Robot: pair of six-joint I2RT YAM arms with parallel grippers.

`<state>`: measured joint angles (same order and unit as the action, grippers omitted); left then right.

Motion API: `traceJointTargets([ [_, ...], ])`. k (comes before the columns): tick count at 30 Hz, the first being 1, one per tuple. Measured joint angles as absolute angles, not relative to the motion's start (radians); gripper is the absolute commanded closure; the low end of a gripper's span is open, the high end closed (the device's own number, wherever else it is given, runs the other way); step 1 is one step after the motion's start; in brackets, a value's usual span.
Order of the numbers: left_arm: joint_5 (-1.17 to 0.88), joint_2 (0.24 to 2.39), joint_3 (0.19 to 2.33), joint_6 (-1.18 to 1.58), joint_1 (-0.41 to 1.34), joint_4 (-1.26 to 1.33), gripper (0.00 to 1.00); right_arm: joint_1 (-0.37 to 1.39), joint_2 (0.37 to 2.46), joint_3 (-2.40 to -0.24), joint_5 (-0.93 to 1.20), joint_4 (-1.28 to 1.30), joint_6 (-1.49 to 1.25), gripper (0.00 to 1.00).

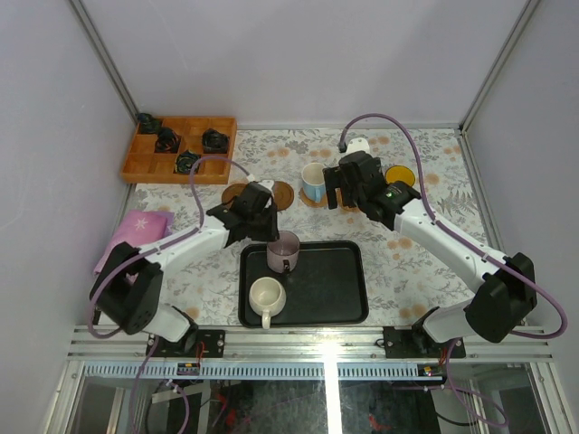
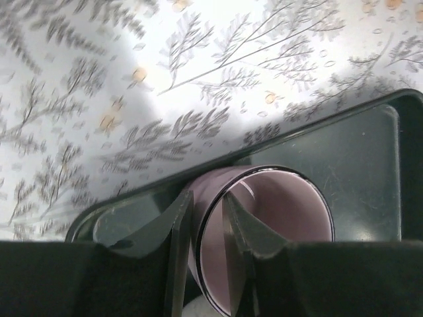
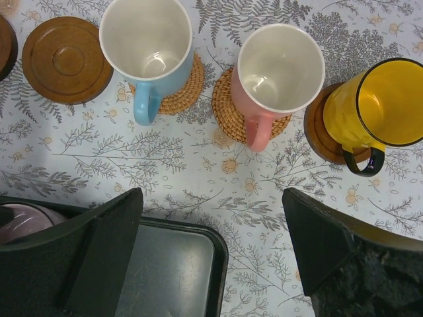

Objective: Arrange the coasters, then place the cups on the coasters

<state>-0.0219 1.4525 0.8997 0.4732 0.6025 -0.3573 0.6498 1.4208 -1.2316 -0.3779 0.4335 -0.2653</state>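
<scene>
My left gripper point(image 2: 208, 198) is shut on the wall of the mauve cup point(image 2: 277, 224), one finger inside the rim and one outside. That cup point(image 1: 282, 251) stands on the black tray point(image 1: 335, 289), with the cream-white cup point(image 1: 267, 297) in front of it. The right gripper point(image 3: 211, 244) hangs open and empty, high above the tray's corner. Beyond it the light blue cup point(image 3: 145, 46) and the pink cup point(image 3: 281, 66) each sit on a woven coaster point(image 3: 178, 89). A yellow cup point(image 3: 383, 102) rests on a wooden coaster point(image 3: 317, 135). An empty wooden coaster point(image 3: 66, 59) lies to the left.
A compartmented wooden box point(image 1: 179, 149) with small dark objects stands at the back left. A mauve cloth point(image 1: 136, 231) lies by the left wall. White walls and a metal frame close in the floral tablecloth point(image 1: 416, 262).
</scene>
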Motion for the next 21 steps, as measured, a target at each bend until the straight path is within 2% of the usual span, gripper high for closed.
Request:
traceJointTargets([
  [7,-0.194,1.631,1.063,0.291,0.606,-0.31,0.74,0.65,1.421,-1.23,-0.38,0.434,-0.273,0.06],
  [18,-0.464,1.665,1.104,0.167,0.614,-0.289,0.74,0.65,1.424,-1.23,-0.402,0.434,-0.272,0.06],
  [21,-0.525,1.667,1.105,0.144,0.617,-0.287,0.71,0.65,1.436,-1.232,-0.405,0.434,-0.271,0.06],
])
